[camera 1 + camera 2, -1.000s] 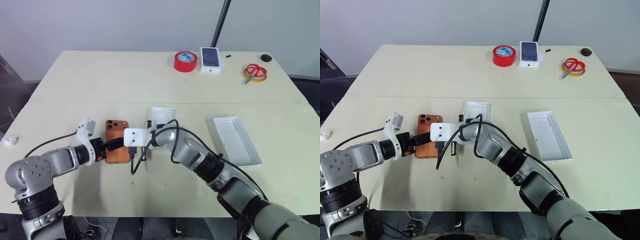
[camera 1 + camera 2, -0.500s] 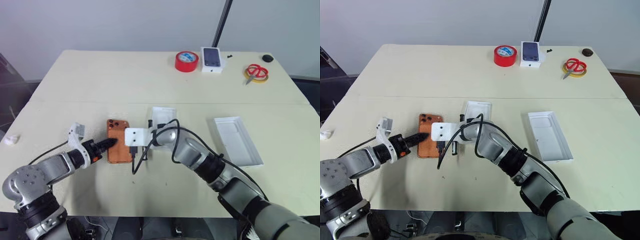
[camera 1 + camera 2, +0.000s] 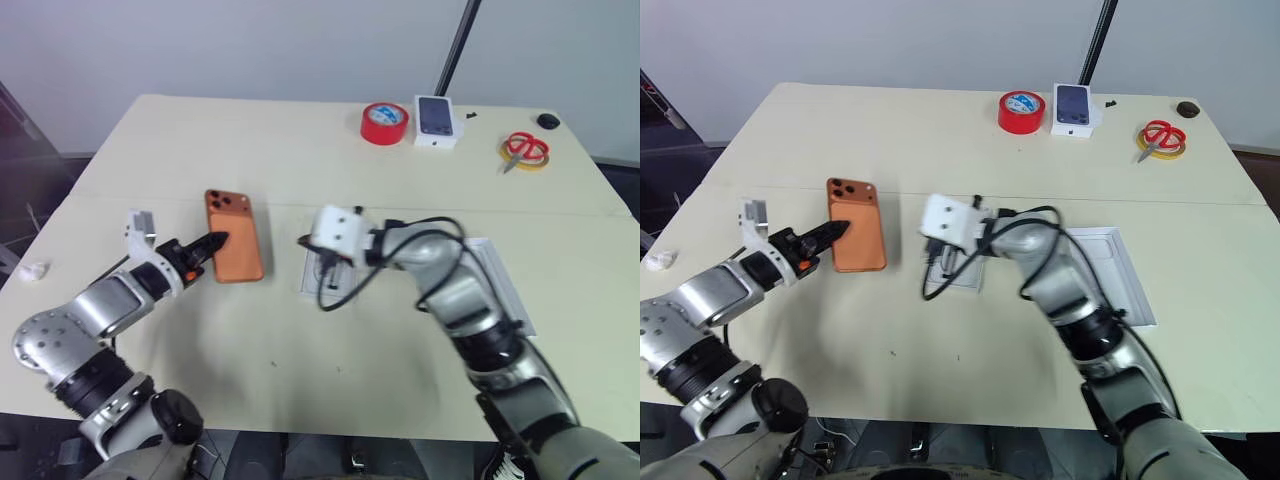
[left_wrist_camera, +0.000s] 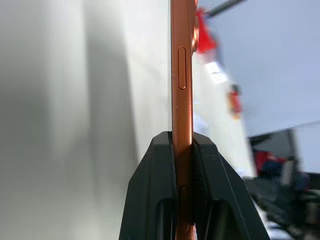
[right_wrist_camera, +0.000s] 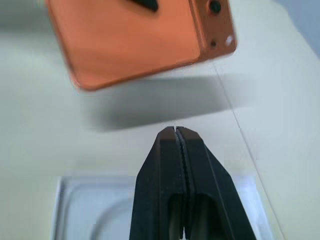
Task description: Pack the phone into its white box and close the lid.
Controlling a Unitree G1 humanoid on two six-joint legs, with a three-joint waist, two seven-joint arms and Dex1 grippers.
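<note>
**Phone aloft on a thin edge grip**

Pinches the phone (image 3: pixel 233 248) by one long side in the left gripper (image 3: pixel 205 245), jaws closed down to the thickness of the copper frame, back and camera block facing up. Carries it clear of the table (image 3: pixel 300 160), judging by the shadow cast beneath it in the right wrist view. Hangs the right gripper (image 5: pixel 176 131) just over the white box's tray, fingers pressed fully together and holding nothing. Leaves the other white tray (image 3: pixel 1130 290) well off to the right, partly behind the right forearm.

Risks, as a judgement:
- Slipping or pivoting: grips only a narrow strip of smooth metal, with most of the phone's weight hanging past the pads.
- Clipping the right arm or its looping cable on the way across.
- Setting down in the farther white tray by mistake, instead of the nearer one.
- Catching the box's thin rim if lowered tilted.
</note>
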